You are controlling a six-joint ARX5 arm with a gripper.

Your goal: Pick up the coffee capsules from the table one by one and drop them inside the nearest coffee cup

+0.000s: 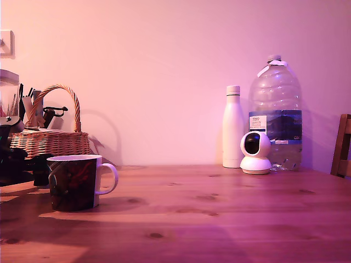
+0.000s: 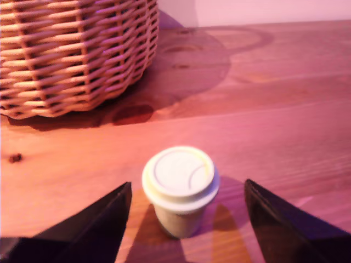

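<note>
Capsule: 1 pale grey coffee capsule stands on the table, wide flat rim uppermost, tapered body below.
Capsule position: between the 2 dark fingers of the gripper, with bare wood showing on both sides; no contact visible.
Gripper: spread wide, fingers apart at 9 and 3 o'clock of the capsule, holding nothing.
Basket: woven wicker basket at 11 o'clock of the capsule in the wrist view, well apart, resting on the table.
Coffee cup: dark patterned mug with white rim and handle, upright near the exterior view's left edge; handle at 3 o'clock. Interior not visible.
Arm: dark hardware at the exterior view's left edge, partly cut off.
Background: white bottle, large clear water jug and small white camera at 2 o'clock of the cup, against the wall.
</note>
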